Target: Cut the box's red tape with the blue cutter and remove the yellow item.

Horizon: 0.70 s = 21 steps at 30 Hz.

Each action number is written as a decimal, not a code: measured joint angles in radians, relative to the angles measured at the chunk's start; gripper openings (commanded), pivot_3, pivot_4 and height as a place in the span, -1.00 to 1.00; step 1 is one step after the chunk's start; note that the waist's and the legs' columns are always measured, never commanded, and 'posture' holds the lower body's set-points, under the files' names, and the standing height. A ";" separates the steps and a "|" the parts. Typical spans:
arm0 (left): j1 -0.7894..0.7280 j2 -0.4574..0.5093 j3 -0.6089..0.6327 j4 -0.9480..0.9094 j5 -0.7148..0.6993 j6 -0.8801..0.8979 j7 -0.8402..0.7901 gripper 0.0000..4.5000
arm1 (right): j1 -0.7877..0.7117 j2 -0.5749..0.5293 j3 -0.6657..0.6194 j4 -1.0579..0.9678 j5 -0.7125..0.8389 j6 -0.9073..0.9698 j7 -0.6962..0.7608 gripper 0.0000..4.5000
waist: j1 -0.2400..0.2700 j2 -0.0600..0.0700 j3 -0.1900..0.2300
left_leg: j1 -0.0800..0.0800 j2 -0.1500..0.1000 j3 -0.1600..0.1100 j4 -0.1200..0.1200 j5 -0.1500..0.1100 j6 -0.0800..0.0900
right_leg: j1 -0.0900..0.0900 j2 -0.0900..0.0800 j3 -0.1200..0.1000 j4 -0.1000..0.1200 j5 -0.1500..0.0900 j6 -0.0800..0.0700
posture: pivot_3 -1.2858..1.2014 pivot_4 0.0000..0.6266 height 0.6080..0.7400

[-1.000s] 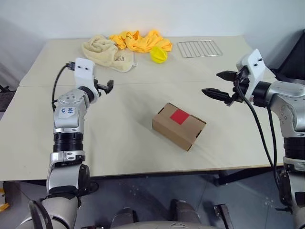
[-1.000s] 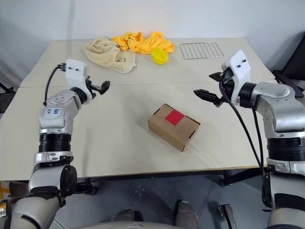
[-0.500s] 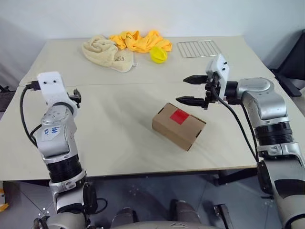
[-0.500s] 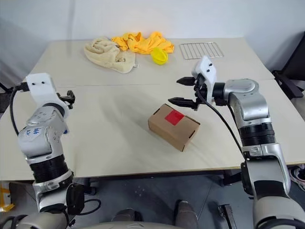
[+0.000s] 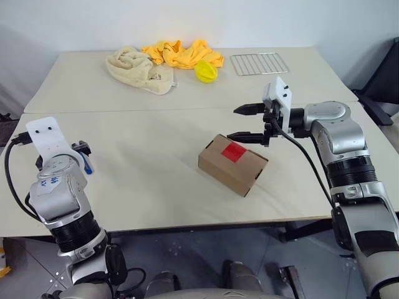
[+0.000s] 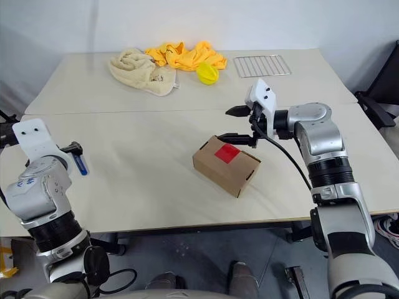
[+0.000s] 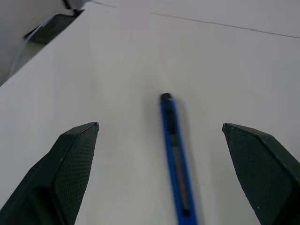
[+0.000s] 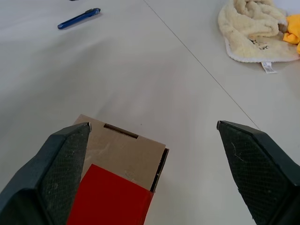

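Note:
The brown box (image 5: 234, 165) lies mid-table with the red tape (image 5: 235, 151) on its top face. My right gripper (image 5: 233, 123) hovers open just above the box's far end, and the right wrist view looks down on the tape (image 8: 110, 197) between its wide fingers (image 8: 65, 159). The blue cutter (image 6: 80, 164) lies flat on the table near the left edge. My left gripper (image 7: 160, 125) is open right over it, a finger (image 7: 70, 164) on each side, not touching. The yellow item is in view.
At the table's far side lie a cream towel (image 5: 138, 67), a yellow-orange cloth (image 5: 181, 53), a lemon-yellow ribbed ball (image 5: 206, 71) and a wire rack (image 5: 260, 63). A seam (image 5: 156, 111) runs across the table.
My left arm has swung back and leftward, down to the cutter by the left edge. My right gripper has moved left from the table's right side to just above the box.

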 measured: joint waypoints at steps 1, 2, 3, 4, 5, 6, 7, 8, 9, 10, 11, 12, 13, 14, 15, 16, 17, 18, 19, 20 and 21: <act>0.003 -0.003 0.004 0.003 0.000 -0.004 0.002 0.99 | 0.001 0.000 0.000 -0.004 0.000 0.001 0.000 1.00 | 0.001 0.000 0.000 | 0.000 0.000 0.000 0.000 0.000 0.000 | 0.000 0.000 0.000 0.000 0.000 0.000 | 0.03 -0.52 1.00; 0.003 -0.009 0.009 0.009 0.001 -0.007 0.005 0.99 | 0.003 0.000 0.000 -0.011 0.000 0.002 0.000 1.00 | 0.002 0.000 0.000 | 0.000 0.000 0.000 0.000 0.000 0.000 | 0.000 0.000 0.000 0.000 0.000 0.000 | 0.03 -0.52 1.00; 0.003 -0.013 0.015 0.019 0.000 -0.009 0.008 0.99 | 0.005 0.000 0.000 -0.017 -0.001 0.003 0.000 1.00 | 0.002 0.000 0.000 | 0.000 0.000 0.000 0.000 0.000 0.000 | 0.000 0.000 0.000 0.000 0.000 0.000 | 0.03 -0.52 1.00; 0.003 -0.022 0.024 0.030 0.001 -0.011 0.012 0.91 | 0.005 -0.001 0.000 -0.024 -0.001 0.005 0.000 1.00 | 0.001 0.000 0.000 | 0.000 0.000 0.000 0.000 0.000 0.000 | 0.000 0.000 0.000 0.000 0.000 0.000 | 0.03 -0.52 1.00; 0.003 -0.033 0.032 0.039 -0.001 -0.014 0.016 0.82 | 0.006 -0.003 -0.001 -0.029 -0.001 0.010 -0.001 1.00 | 0.001 0.000 0.000 | 0.000 0.000 0.000 0.000 0.000 0.000 | 0.000 0.000 0.000 0.000 0.000 0.000 | 0.03 -0.52 1.00; 0.004 -0.048 0.038 0.043 -0.003 -0.019 0.017 0.76 | 0.006 -0.007 -0.001 -0.032 -0.001 0.017 -0.003 1.00 | 0.002 0.000 0.000 | 0.000 0.000 0.000 0.000 0.000 0.000 | 0.000 0.000 0.000 0.000 0.000 0.000 | 0.03 -0.52 1.00; 0.004 -0.059 0.042 0.044 -0.005 -0.026 0.017 0.76 | 0.008 -0.011 -0.001 -0.034 -0.001 0.021 -0.004 1.00 | 0.002 0.000 0.000 | 0.000 0.000 0.000 0.000 0.000 0.000 | 0.000 0.000 0.000 0.000 0.000 0.000 | 0.03 -0.52 1.00; 0.004 -0.064 0.043 0.044 -0.007 -0.031 0.017 0.76 | 0.011 -0.014 -0.001 -0.040 -0.001 0.024 -0.006 1.00 | 0.001 0.000 0.000 | 0.000 0.000 0.000 0.000 0.000 0.000 | 0.000 0.000 0.000 0.000 0.000 0.000 | 0.03 -0.52 1.00; 0.003 -0.065 0.044 0.044 -0.009 -0.033 0.016 0.76 | 0.013 -0.016 -0.001 -0.042 -0.001 0.026 -0.008 1.00 | 0.000 0.000 0.000 | 0.000 0.000 0.000 0.000 0.000 0.000 | 0.000 0.000 0.000 0.000 0.000 0.000 | 0.03 -0.52 1.00; 0.003 -0.068 0.046 0.044 -0.011 -0.035 0.016 0.76 | 0.014 -0.018 -0.001 -0.043 -0.001 0.028 -0.009 1.00 | 0.000 0.000 0.000 | 0.000 0.000 0.000 0.000 0.000 0.000 | 0.000 0.000 0.000 0.000 0.000 0.000 | 0.03 -0.52 1.00; 0.003 -0.074 0.052 0.044 -0.013 -0.037 0.016 0.76 | 0.014 -0.019 -0.001 -0.043 -0.001 0.031 -0.011 1.00 | 0.000 0.000 0.000 | 0.000 0.000 0.000 0.000 0.000 0.000 | 0.000 0.000 0.000 0.000 0.000 0.000 | 0.03 -0.52 1.00; 0.003 -0.083 0.061 0.044 -0.014 -0.036 0.017 0.76 | 0.015 -0.020 -0.001 -0.043 -0.001 0.035 -0.013 1.00 | 0.000 0.000 0.000 | 0.000 0.000 0.000 0.000 0.000 0.000 | 0.000 0.000 0.000 0.000 0.000 0.000 | 0.03 -0.52 1.00; 0.003 -0.088 0.065 0.046 -0.015 -0.035 0.019 0.76 | 0.016 -0.020 -0.001 -0.043 -0.001 0.037 -0.015 1.00 | 0.000 0.000 0.000 | 0.000 0.000 0.000 0.000 0.000 0.000 | 0.000 0.000 0.000 0.000 0.000 0.000 | 0.03 -0.52 1.00; 0.003 -0.092 0.069 0.050 -0.015 -0.034 0.020 0.76 | 0.017 -0.020 -0.001 -0.043 -0.001 0.038 -0.017 1.00 | 0.000 0.000 0.000 | 0.000 0.000 0.000 0.000 0.000 0.000 | 0.000 0.000 0.000 0.000 0.000 0.000 | 0.03 -0.52 1.00; 0.003 -0.093 0.073 0.055 -0.015 -0.032 0.022 0.76 | 0.017 -0.020 -0.001 -0.044 -0.001 0.038 -0.018 1.00 | 0.000 0.000 0.000 | 0.000 0.000 0.000 0.000 0.000 0.000 | 0.000 0.000 0.000 0.000 0.000 0.000 | 0.03 -0.52 1.00; 0.003 -0.096 0.080 0.062 -0.015 -0.027 0.024 0.76 | 0.017 -0.020 -0.001 -0.045 -0.001 0.038 -0.019 1.00 | 0.000 0.000 0.000 | 0.000 0.000 0.000 0.000 0.000 0.000 | 0.000 0.000 0.000 0.000 0.000 0.000 | 0.03 -0.52 1.00; 0.003 -0.099 0.084 0.070 -0.015 -0.024 0.026 0.76 | 0.017 -0.020 -0.001 -0.046 -0.001 0.038 -0.019 1.00 | 0.000 0.000 0.000 | 0.000 0.000 0.000 0.000 0.000 0.000 | 0.000 0.000 0.000 0.000 0.000 0.000 | 0.03 -0.52 1.00; 0.003 -0.102 0.092 0.081 -0.017 -0.017 0.027 0.76 | 0.017 -0.020 -0.001 -0.046 -0.001 0.038 -0.019 1.00 | 0.000 0.000 0.000 | 0.000 0.000 0.000 0.000 0.000 0.000 | 0.000 0.000 0.000 0.000 0.000 0.000 | 0.03 -0.52 1.00; 0.003 -0.105 0.100 0.088 -0.019 -0.014 0.027 0.76 | 0.017 -0.020 -0.001 -0.046 -0.001 0.038 -0.019 1.00 | 0.000 0.000 0.000 | 0.000 0.000 0.000 0.000 0.000 0.000 | 0.000 0.000 0.000 0.000 0.000 0.000 | 0.03 -0.52 1.00; 0.003 -0.105 0.103 0.100 -0.021 -0.013 0.026 0.76 | 0.017 -0.020 -0.001 -0.046 -0.001 0.039 -0.019 1.00 | 0.001 0.000 0.000 | 0.000 0.000 0.000 0.000 0.000 0.000 | 0.000 0.000 0.000 0.000 0.000 0.000 | 0.03 -0.52 1.00; 0.003 -0.104 0.106 0.116 -0.025 -0.018 0.023 0.76 | 0.017 -0.020 -0.001 -0.047 -0.001 0.039 -0.019 1.00 | 0.002 0.000 0.000 | 0.000 0.000 0.000 0.000 0.000 0.000 | 0.000 0.000 0.000 0.000 0.000 0.000 | 0.03 -0.52 1.00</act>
